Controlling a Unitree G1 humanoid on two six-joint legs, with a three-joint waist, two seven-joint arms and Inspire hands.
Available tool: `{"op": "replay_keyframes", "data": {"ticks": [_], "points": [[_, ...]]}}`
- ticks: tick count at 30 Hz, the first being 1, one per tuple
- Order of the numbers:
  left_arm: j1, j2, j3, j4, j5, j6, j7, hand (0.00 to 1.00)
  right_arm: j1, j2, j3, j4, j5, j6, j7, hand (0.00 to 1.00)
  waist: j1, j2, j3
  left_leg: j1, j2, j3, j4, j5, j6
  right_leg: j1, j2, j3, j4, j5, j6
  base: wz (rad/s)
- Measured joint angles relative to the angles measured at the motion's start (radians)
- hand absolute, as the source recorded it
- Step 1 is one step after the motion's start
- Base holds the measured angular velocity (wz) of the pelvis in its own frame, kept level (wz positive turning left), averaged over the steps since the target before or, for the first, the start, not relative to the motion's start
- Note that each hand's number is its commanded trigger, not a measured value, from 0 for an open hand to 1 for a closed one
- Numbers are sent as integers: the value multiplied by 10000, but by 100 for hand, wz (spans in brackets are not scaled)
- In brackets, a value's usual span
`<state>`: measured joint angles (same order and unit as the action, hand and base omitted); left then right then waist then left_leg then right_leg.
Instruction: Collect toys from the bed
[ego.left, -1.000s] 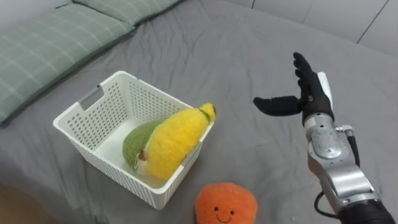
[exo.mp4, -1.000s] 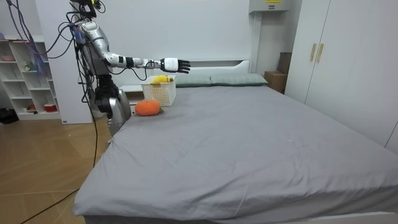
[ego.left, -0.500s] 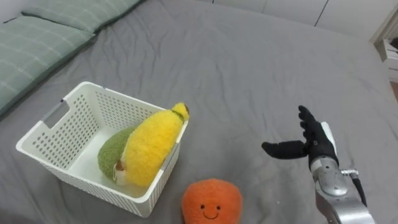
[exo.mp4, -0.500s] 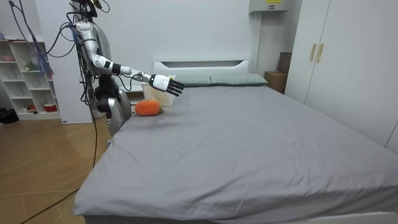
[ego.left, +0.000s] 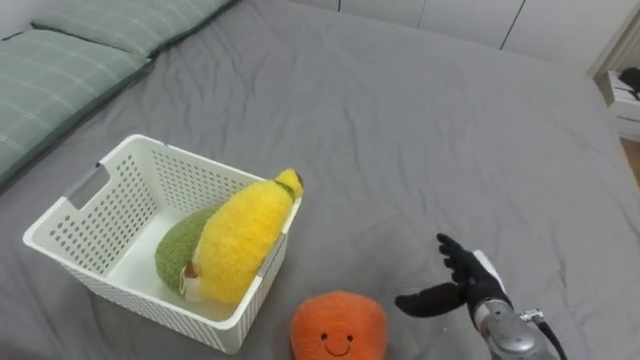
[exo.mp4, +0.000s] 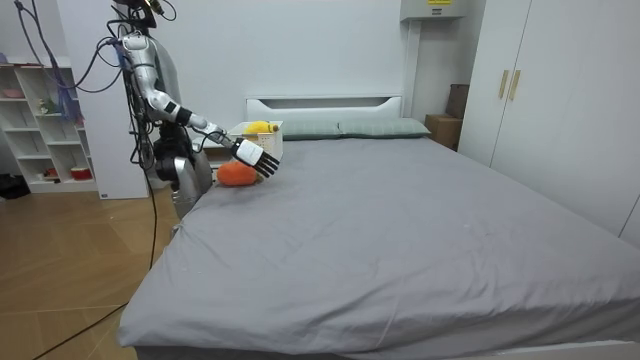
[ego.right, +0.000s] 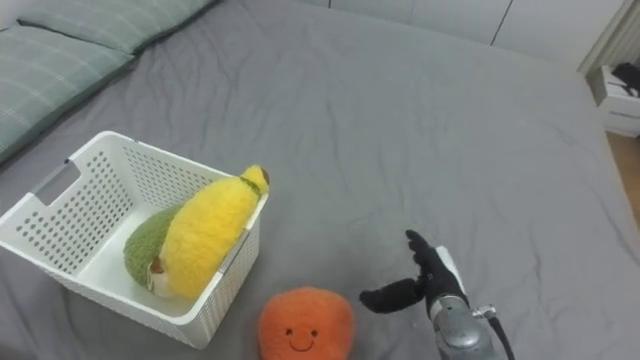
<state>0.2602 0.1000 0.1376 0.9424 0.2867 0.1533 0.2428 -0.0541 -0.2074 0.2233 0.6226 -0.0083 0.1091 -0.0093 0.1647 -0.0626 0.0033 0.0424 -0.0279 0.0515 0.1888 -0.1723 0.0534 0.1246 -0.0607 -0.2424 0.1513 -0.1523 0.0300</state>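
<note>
A white slotted basket (ego.left: 80, 215) (ego.right: 50, 215) (exo.mp4: 264, 148) rests on the grey bed and holds a yellow plush toy (ego.left: 238, 237) (ego.right: 205, 232) leaning over its right rim, with a green plush toy (ego.left: 172, 252) (ego.right: 140, 250) beside it. An orange plush toy with a smiling face (ego.left: 338, 325) (ego.right: 305, 322) (exo.mp4: 236, 173) lies on the bed just in front of the basket. My right hand (ego.left: 462, 285) (ego.right: 425, 280) (exo.mp4: 250, 154) hovers low to the right of the orange toy, open, fingers spread, touching nothing.
Green checked pillows (ego.left: 70, 65) lie at the head of the bed, behind the basket. The grey sheet (ego.left: 420, 130) stretches wide to the right. I stand at the bed's corner by a white shelf unit (exo.mp4: 40, 120).
My right arm has come down from reaching out over the bed to low beside the orange toy. The camera tilted between the earliest frame and now.
</note>
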Motion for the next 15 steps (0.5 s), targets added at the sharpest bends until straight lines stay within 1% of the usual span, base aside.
{"op": "replay_keyframes", "data": {"ticks": [3,5,7,11,14,15], "points": [[59,22,-235,-20,0,3,6,0,-3,5,307,-2,-193,10,473,0,45,-6,-8,-63,-22,-77,13,-1,4,-27,-13,-67,-5,-12,17,9],[173,32,-376,28,5,3,5,0,-4,39,512,27,-417,10,762,0,149,-20,-14,-59,-21,-101,9,-1,3,-19,-8,-85,-14,-14,19,2],[197,13,-409,153,48,17,-21,0,-4,187,703,41,-694,18,1274,0,271,-54,-8,-32,-13,-108,4,-2,-2,15,3,-104,-25,-14,19,0],[196,-7,-404,159,153,74,-268,0,-6,437,713,33,-1058,26,2009,0,374,-100,-1,-40,-17,-128,20,-3,-2,30,-4,-129,-27,-14,19,0],[153,49,-410,201,225,106,-417,0,-50,548,980,33,-1145,26,2537,0,482,-201,46,-45,-18,-154,19,-7,-9,31,0,-138,-28,-18,22,2],[120,96,-411,202,209,111,-420,0,-50,567,1154,35,-1143,40,2739,0,529,-285,53,-49,-20,-202,21,-9,-14,44,3,-181,-28,-19,22,8]]}}
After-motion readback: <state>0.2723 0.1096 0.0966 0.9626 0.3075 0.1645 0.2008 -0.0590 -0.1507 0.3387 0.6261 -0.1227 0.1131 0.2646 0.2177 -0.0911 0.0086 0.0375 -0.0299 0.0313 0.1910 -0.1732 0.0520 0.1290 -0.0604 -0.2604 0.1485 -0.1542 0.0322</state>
